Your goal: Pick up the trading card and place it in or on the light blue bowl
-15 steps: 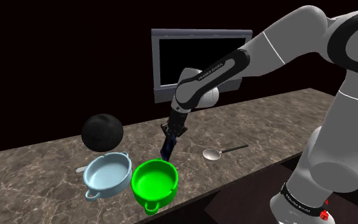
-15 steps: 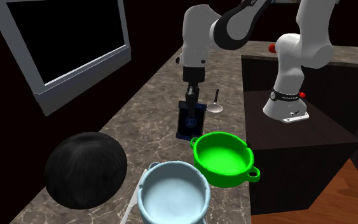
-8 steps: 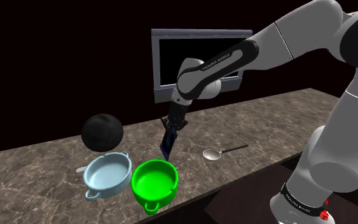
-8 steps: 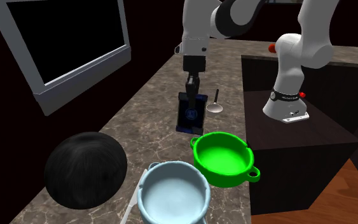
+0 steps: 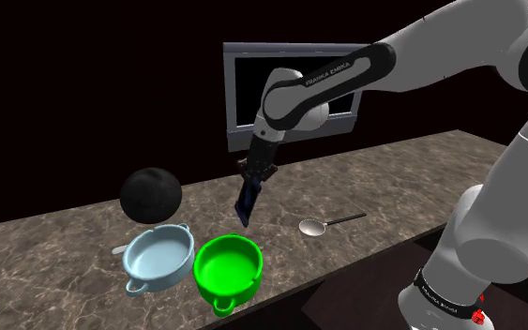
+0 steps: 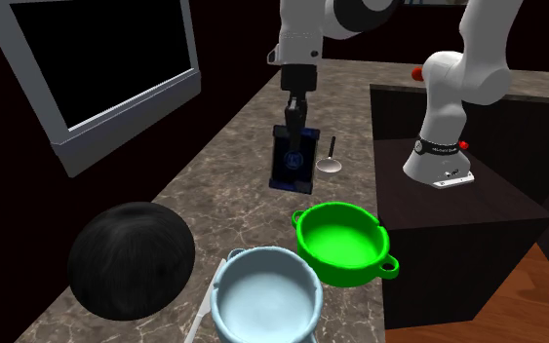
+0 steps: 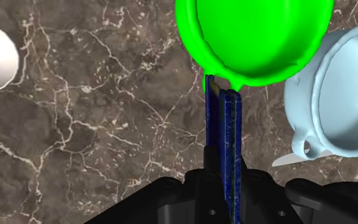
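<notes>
- Shoulder view: gripper [image 5: 255,175] is dangling the dark blue trading card [image 5: 246,202] edge-on above the counter [image 5: 65,234].
- Second exterior view: card's face is showing, spoon [image 6: 331,162] nearby.
- Wrist view: fingers [image 7: 201,191] are pinching the card near the green bowl [image 7: 191,44], light blue bowl [image 7: 349,83] alongside.

Marble counter [image 7: 95,127], smooth, perhaps ceramic blue bowl [image 7: 349,89]

In the shoulder view, a dark marbled countertop [image 5: 55,248] carries a light blue bowl [image 5: 158,258], with a green bowl [image 5: 227,267] just beside it at three o'clock. A black ball [image 5: 150,195] sits at the light blue bowl's twelve o'clock. A spoon [image 5: 323,223] lies at the green bowl's two o'clock.
</notes>
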Motion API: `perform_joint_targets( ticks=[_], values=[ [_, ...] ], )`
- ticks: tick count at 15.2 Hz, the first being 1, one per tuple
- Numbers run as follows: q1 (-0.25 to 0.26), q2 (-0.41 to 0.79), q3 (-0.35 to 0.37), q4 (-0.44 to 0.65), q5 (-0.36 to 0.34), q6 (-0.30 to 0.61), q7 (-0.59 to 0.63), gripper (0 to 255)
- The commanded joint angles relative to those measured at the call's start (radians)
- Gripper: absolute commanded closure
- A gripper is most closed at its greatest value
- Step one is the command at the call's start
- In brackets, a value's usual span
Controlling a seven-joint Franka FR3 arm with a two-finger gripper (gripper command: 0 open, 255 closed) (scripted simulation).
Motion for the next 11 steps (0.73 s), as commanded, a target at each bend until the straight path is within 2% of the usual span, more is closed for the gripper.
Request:
perform_joint_targets(
  ticks=[1,11],
  values=[
    [-0.002,-0.017,-0.002,0.012,-0.005,-0.028,0.008,255],
    [0.000,-0.042,0.005,0.107,-0.033,-0.138,0.069,255]
  ],
)
